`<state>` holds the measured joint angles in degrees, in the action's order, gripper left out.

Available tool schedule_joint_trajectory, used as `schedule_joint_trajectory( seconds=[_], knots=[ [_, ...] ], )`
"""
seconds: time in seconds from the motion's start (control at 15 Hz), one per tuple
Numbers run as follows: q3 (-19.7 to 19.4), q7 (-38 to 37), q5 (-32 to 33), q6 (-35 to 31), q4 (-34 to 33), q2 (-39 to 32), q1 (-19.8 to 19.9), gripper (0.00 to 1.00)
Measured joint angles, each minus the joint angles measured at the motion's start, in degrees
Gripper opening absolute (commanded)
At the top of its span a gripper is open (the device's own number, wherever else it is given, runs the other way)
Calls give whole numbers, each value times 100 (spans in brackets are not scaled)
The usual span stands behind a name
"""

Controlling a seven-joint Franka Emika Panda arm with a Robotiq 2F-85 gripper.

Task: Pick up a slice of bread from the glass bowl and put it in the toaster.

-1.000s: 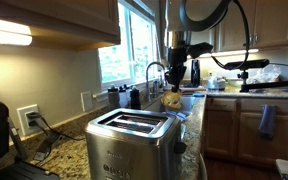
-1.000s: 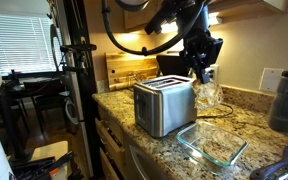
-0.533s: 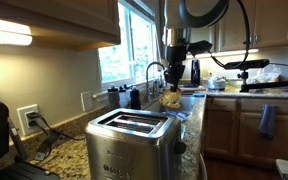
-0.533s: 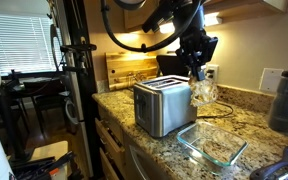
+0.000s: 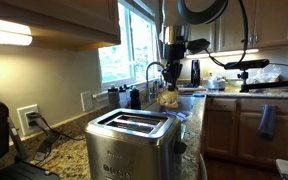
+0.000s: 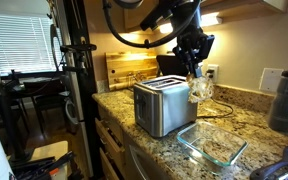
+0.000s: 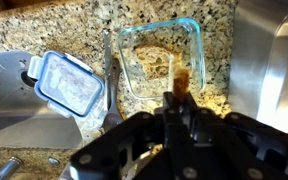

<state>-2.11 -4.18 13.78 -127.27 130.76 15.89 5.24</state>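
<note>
While the pincer (image 6: 196, 74) hangs in the air beside the toaster (image 6: 164, 106), its fingers are clamped on the slice of bread (image 6: 200, 91), which dangles clear of the granite tabletop (image 6: 147, 150). From the wrist view, the glass bowl (image 7: 154, 27) sits directly below, just beside the toaster.

A slice (image 6: 199, 92) is held in the claw (image 6: 195, 76), above the worktop (image 6: 246, 118), beside the toaster (image 6: 162, 107); a glass bowl (image 6: 212, 144) lies nearby.
</note>
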Motion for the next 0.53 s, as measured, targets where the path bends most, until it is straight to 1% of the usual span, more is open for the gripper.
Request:
schedule_joint_trajectory(
  seconds=[0.53],
  knots=[
    [135, 54, 0, 52, -79, 26, -83, 6]
  ],
)
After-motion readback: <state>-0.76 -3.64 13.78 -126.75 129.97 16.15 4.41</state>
